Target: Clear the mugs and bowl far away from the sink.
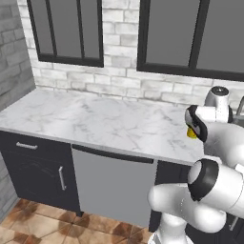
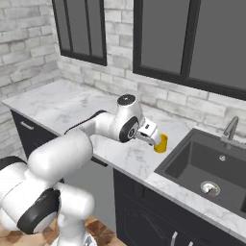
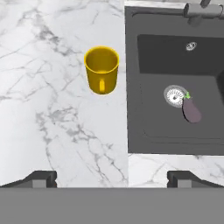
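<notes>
**A:** Where is the yellow mug (image 3: 101, 69) placed, and how is it set against the fingers (image 3: 43, 178)?

**B:** The mug is seen upright on the marble bench (image 3: 48, 109), just beside the rim of the black sink (image 3: 175, 131) and on its left in the hand view. It is found ahead of the fingers, between their two tips but nearer the left one and well apart from both. Its long axis is vertical, its mouth is turned up, and its handle is turned toward the camera.

**A:** And the fingers themselves?

**B:** They are spread as wide as they go, with nothing held between them. Only the two dark tips are shown at the bottom of the hand view.

**A:** How is the arm posed?

**B:** In the right base view the arm is folded forward over the bench edge, with the gripper (image 2: 154, 138) pointed at the mug (image 2: 161, 143) and hanging close to it. A short advance toward the mug is judged to be needed before anything is closed. An aubergine-like object (image 3: 191, 109) is seen beside the drain (image 3: 175, 96).
</notes>
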